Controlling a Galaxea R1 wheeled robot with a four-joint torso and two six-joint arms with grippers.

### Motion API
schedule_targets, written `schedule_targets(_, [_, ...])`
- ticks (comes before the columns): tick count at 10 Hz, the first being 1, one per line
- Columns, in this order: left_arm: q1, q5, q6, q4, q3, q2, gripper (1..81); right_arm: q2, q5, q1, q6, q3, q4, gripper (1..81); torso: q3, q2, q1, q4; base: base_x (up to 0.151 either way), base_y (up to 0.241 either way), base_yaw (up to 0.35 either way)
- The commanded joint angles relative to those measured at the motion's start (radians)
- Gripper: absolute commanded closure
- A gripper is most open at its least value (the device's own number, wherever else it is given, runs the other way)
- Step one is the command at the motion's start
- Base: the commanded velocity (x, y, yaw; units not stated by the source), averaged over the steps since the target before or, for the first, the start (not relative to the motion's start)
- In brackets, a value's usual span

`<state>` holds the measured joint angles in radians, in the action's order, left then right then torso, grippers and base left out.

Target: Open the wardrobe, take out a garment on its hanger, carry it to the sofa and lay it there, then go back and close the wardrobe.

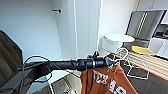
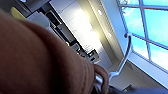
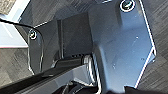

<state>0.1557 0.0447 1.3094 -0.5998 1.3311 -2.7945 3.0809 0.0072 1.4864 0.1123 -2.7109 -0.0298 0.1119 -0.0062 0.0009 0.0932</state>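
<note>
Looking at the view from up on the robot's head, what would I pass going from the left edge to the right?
Dark olive-green jacket → robot's left arm → white wardrobe → orange garment → round white table → yellow chair seat.

A lived-in flat or a mock-up of one, open-plan, with kitchen and living space run together. Plain white walls and a tall white wardrobe (image 1: 85, 27) close by. Further back, a stainless-steel fridge (image 1: 143, 22) with long vertical handles beside pale counters and cabinets (image 1: 160, 46). Near it, a small round white table (image 1: 119, 37) and a yellow-seated chair (image 1: 141, 50) on thin white wire legs. Underfoot, dark grey carpet (image 1: 155, 85) giving way to a strip of light wood flooring (image 1: 152, 62). Seen from the left wrist, big window panes (image 2: 147, 27) full of blue sky and a white ceiling with recessed lights (image 2: 100, 12).
</note>
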Motion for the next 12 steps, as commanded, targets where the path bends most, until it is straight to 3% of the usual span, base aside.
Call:
schedule_targets(1, [-0.198,0.073,-0.010,-0.028,-0.029,-0.007,81.1,0.003,-0.059,-0.037,-0.002,0.005,0.007,1.0,-0.002,0.000,0.000,0.000,0.000,0.000,-0.342])
schedule_targets(4, [-0.193,0.073,-0.010,-0.029,-0.029,-0.002,81.1,-0.064,-0.059,-0.005,-0.008,0.043,-0.004,1.0,0.039,0.001,0.001,0.000,0.000,0.000,-0.342])
schedule_targets(7, [-0.193,0.073,-0.010,-0.032,-0.030,0.001,81.1,-0.167,-0.059,0.024,-0.006,0.175,-0.032,1.0,0.039,0.000,0.000,0.000,0.000,0.000,-0.342])
schedule_targets(12, [-0.193,0.075,-0.010,-0.034,-0.033,0.007,81.1,-0.155,-0.059,0.032,-0.006,0.169,-0.036,1.0,0.039,0.000,0.000,0.000,0.000,0.000,-0.342])
